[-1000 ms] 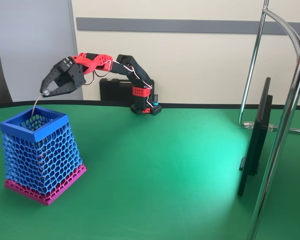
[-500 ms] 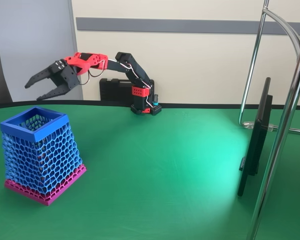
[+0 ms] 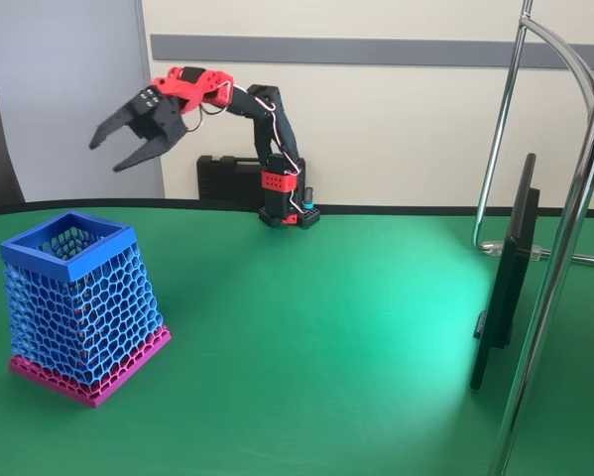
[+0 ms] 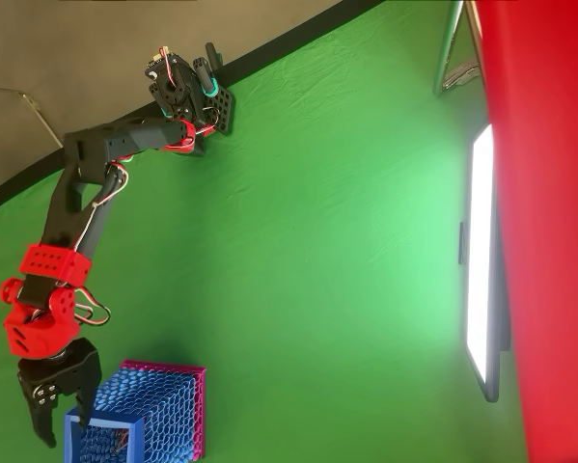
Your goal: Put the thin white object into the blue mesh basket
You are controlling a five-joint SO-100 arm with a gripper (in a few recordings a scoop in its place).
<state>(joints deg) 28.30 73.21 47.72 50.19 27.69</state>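
Green surface [image 3: 326,327] up front, blue mesh basket [image 3: 78,302] near left; thin white object not visible rn, prob inside, can't tell. End effector [image 3: 118,147] above/behind it w/ fingers apart, empty. IMO lift clear, don't clip the rim.

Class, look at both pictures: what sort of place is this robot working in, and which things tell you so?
Probably an office or lab room set up for robot trials: a green-covered table against a plain wall, a flat monitor standing on it, and chrome stand tubing at the right edge of the fixed view.
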